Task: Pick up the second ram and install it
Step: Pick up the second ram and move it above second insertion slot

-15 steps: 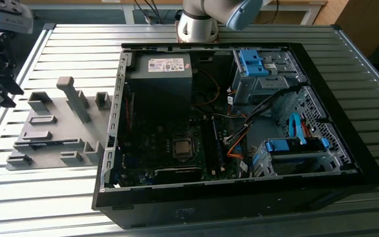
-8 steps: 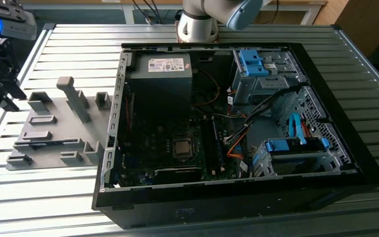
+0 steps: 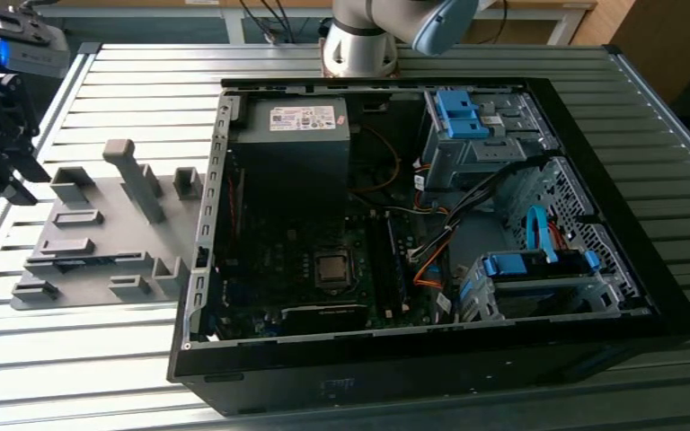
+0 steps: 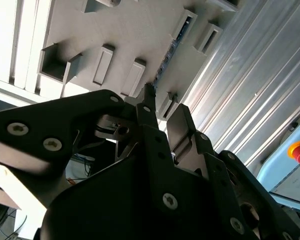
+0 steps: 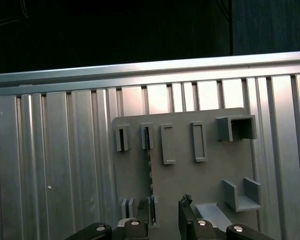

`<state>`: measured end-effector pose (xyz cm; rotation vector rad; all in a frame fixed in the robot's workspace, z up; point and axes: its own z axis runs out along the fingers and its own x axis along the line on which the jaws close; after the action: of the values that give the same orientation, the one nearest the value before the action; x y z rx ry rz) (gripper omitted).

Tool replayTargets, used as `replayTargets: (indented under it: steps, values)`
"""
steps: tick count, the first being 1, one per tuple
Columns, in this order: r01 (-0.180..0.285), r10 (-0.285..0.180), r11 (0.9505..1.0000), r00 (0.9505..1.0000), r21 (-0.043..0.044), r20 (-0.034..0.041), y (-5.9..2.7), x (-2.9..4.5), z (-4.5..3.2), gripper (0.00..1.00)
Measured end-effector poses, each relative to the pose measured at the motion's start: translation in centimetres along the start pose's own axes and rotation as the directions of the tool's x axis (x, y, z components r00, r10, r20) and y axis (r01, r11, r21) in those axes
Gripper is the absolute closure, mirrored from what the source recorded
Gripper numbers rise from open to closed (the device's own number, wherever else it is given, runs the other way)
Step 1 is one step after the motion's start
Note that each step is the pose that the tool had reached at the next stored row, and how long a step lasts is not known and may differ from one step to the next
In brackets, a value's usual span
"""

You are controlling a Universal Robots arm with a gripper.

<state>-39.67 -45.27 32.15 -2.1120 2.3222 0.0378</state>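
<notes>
Hand (image 5: 167,209) is spread, nothing btwn the fingers (image 5: 187,216); in both wrist views the two dark tips sit apart w/ a clear gap. It hangs over the grey fixture plate (image 5: 210,175); can't tell if it touches.

Second ram (image 5: 149,172) not picked up. It stands on its long edge in the plate, a thin strip running from one small slotted block (image 5: 146,137) to holders near the fingertips. In the first wrist view the strip lines up just beside one fingertip, not centred in the gap. In the second wrist view the ram (image 4: 167,56) shows edge-on, blue-green, in its slot, w/ the hand (image 4: 162,106) near its closer end.

Exterior view: fixture plate (image 3: 108,229) lies flat on the ribbed metal table (image 3: 141,81), close to the table edge on the exterior view's left, approx midway along that edge. The plate carries several grey blocks, incl. one tall upright post (image 3: 136,180). The hand's dark body hangs at that same edge, by the plate's outer side.

Open PC case (image 3: 632,296) takes the middle of the table, just beside the plate, side panel off. Inside: motherboard w/ CPU socket (image 3: 331,268), PSU (image 3: 291,135), blue drive brackets (image 3: 459,112), orange and black cables (image 3: 429,269). Arm base (image 3: 361,45) stands at the table edge at the top of the exterior view, behind the case.
</notes>
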Motion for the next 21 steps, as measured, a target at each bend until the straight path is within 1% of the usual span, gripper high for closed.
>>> replayTargets:
  steps: [6, 21]
  values:
    - [0.000, 0.000, 1.0000, 1.0000, 0.0001, 0.0002, 0.05, 0.15, 0.37, 0.63]
    - [0.000, 0.000, 1.0000, 1.0000, 0.0001, 0.0002, 0.05, 0.38, 2.01, 0.63]
